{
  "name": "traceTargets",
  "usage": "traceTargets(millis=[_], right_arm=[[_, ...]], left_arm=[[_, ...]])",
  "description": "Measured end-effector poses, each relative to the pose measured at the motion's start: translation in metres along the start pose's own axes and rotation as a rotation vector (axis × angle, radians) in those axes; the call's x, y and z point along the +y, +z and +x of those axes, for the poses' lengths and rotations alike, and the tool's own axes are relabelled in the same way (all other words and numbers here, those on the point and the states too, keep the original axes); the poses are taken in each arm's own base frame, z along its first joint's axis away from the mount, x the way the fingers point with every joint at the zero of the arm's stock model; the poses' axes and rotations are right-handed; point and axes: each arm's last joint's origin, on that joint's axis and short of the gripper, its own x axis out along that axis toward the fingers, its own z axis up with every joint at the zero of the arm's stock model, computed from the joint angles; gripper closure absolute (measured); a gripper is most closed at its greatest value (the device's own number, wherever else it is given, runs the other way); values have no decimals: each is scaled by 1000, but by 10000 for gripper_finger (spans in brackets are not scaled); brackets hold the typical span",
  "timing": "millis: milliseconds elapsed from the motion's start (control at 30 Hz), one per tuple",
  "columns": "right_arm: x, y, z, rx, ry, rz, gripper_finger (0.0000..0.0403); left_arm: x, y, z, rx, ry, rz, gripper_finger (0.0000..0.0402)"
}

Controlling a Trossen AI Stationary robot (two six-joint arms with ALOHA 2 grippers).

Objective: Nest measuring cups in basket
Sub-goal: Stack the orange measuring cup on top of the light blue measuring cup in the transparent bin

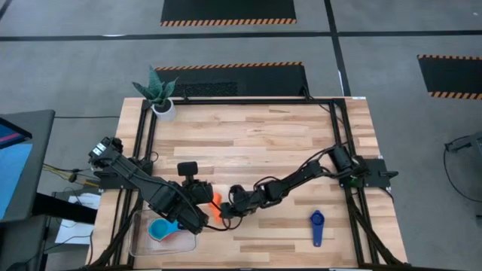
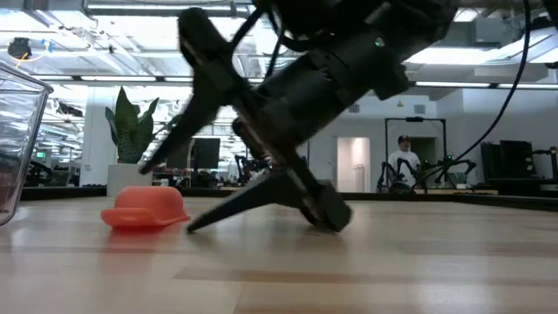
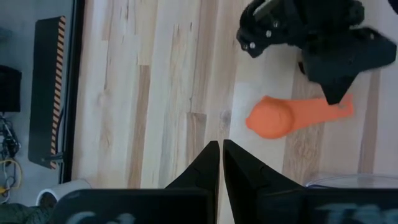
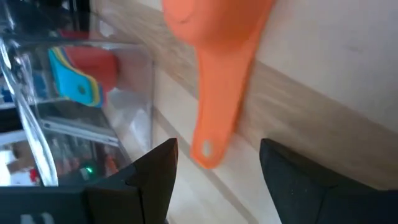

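The right gripper (image 1: 223,214), spread wide, straddled the upturned orange-red plastic measuring cup's (image 3: 272,118) flat handle near the counter's (image 1: 256,143) front edge; closing off-centre risked skidding it. The left gripper (image 3: 221,163) was clenched, empty.

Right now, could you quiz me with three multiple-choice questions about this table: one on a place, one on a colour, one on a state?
1. Where does the dark blue cup lie?
A. in the basket
B. on the bare wood, on the right arm's side
C. beside the plant pot

2. What colour is the cup lying upside down at the right tool?
A. orange-red
B. green
C. yellow

3. How stands the left tool?
A. wide open
B. shut on a cup
C. shut and empty

Answers: 1 B, it lies alone, far from the basket. 2 A, both wrist views show it. 3 C, its fingers meet on nothing.
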Motion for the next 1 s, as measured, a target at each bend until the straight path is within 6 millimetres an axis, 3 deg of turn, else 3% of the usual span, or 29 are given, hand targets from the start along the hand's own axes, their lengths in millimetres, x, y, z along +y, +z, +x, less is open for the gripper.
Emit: traceTargets(millis=[300, 1000], right_arm=[[12, -20, 16, -4, -41, 52, 148], [14, -21, 16, -67, -13, 110, 148]], left_arm=[[0, 0, 0, 3, -5, -1, 391], [0, 0, 0, 6, -10, 7, 391]])
